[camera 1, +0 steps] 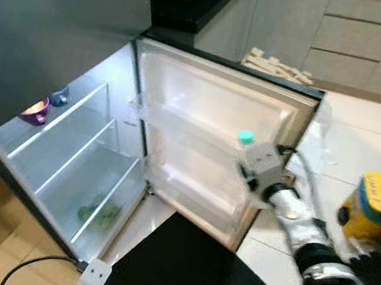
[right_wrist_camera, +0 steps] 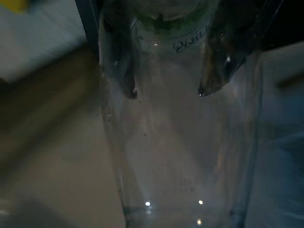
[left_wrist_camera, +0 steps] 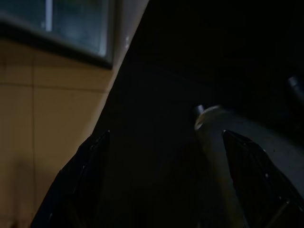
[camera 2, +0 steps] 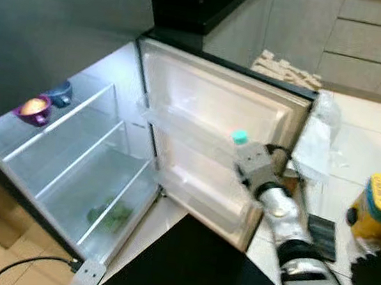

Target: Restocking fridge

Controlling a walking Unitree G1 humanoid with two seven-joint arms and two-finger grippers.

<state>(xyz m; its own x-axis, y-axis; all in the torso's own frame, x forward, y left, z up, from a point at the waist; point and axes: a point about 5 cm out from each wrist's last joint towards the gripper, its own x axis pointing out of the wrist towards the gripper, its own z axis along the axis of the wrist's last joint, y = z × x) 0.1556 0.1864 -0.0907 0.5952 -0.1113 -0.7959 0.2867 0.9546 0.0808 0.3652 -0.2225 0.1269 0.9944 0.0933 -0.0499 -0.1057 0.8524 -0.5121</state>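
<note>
The fridge (camera 1: 70, 148) stands open, and its door (camera 1: 212, 138) swings out toward me with clear door shelves. A clear bottle (right_wrist_camera: 180, 152) with a teal cap (camera 1: 246, 137) is held in the air in front of the open door. My right arm (camera 1: 287, 208) reaches out to it. In the right wrist view my right gripper (right_wrist_camera: 166, 90) is shut on the bottle, one black finger (right_wrist_camera: 126, 71) on each side. My left gripper (left_wrist_camera: 166, 185) hangs low in the dark, open with nothing between its fingers.
A purple bowl (camera 1: 35, 112) and a blue bowl (camera 1: 59, 98) sit on the fridge's top shelf. Greens (camera 1: 100, 213) lie on the bottom shelf. A yellow container (camera 1: 379, 206) and a white plastic bag (camera 2: 317, 141) are on the tiled floor at right. A black surface (camera 1: 188, 269) lies just before me.
</note>
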